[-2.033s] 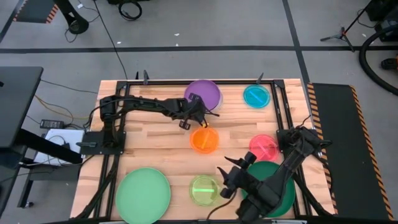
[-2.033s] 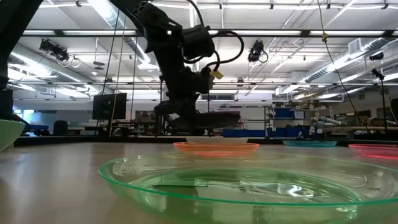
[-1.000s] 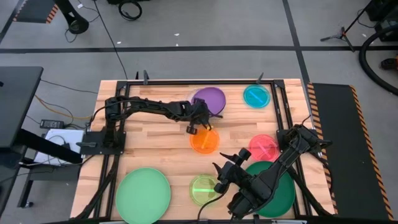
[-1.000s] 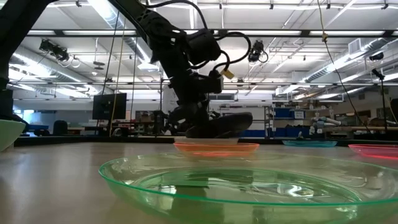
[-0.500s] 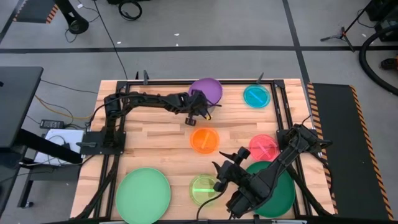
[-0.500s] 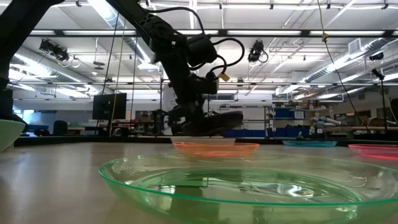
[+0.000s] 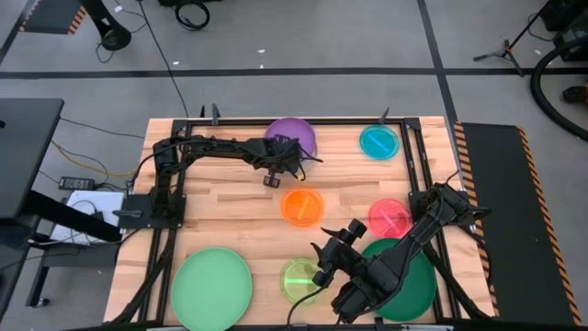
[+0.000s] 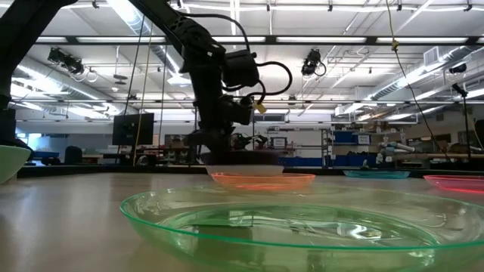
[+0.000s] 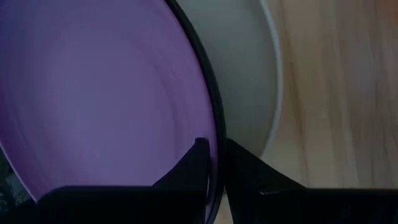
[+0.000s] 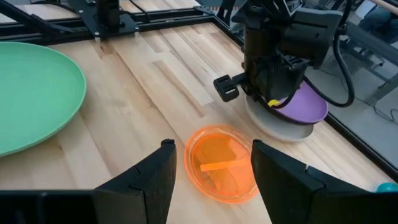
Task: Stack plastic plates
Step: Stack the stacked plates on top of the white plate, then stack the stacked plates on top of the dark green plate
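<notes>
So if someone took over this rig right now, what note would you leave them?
Left gripper: jaws shut on the purple plate rim, at the table's far edge, over a white plate.
Right gripper: jaws open, empty, at the near side by the lime plate.
Still single: orange plate, pink plate, teal plate, light green plate, dark green plate.
Left to do: nearly all the stacking.

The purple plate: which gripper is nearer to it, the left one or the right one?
Left. The left gripper is shut on the purple plate at its rim, at the table's far side. The right gripper is open, near the table's front beside the lime plate, far from it.
</notes>
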{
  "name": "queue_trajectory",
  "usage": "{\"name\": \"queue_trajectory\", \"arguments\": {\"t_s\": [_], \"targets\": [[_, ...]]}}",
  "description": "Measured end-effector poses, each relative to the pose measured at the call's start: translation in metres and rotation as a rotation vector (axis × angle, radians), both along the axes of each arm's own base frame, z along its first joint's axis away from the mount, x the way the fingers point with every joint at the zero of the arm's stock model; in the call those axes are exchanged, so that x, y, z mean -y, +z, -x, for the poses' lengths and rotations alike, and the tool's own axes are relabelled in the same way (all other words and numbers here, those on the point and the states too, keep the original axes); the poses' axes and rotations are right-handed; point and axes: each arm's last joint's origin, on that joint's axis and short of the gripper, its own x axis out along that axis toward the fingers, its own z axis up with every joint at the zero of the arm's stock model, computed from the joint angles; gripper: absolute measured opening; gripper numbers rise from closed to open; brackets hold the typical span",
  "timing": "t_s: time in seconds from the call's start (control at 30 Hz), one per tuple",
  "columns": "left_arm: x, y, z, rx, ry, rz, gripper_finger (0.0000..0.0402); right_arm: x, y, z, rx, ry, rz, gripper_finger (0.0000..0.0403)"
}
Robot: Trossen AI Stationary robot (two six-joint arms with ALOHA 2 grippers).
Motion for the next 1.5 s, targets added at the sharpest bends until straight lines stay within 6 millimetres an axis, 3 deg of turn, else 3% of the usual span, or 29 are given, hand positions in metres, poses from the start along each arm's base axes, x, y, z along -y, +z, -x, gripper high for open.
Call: {"name": "queue_trajectory", "arguments": {"t_s": [0.3,0.7,1.13,1.33,1.5], "targets": [[0.002,0.0,-0.001,0.004,0.006,0.001,0.0041,0.0,0.0,0.0,-0.001,0.002,0.001,0.0215],[0.028,-0.002,-0.006,-0.018,-0.037,-0.011,0.0045,0.0,0.0,0.0,-0.004,0.004,0.006,0.0215],[0.031,0.0,-0.004,-0.019,-0.016,-0.001,0.0143,-0.001,0.0,0.0,0.003,0.005,0.004,0.0215],[0.041,0.018,0.009,-0.087,0.06,-0.062,0.0144,0.001,-0.006,-0.002,-0.008,0.0,0.009,0.0215],[0.065,0.057,0.037,-0.048,0.204,-0.096,0.0118,0.005,-0.015,-0.006,-0.049,-0.02,-0.05,0.0215]]}}
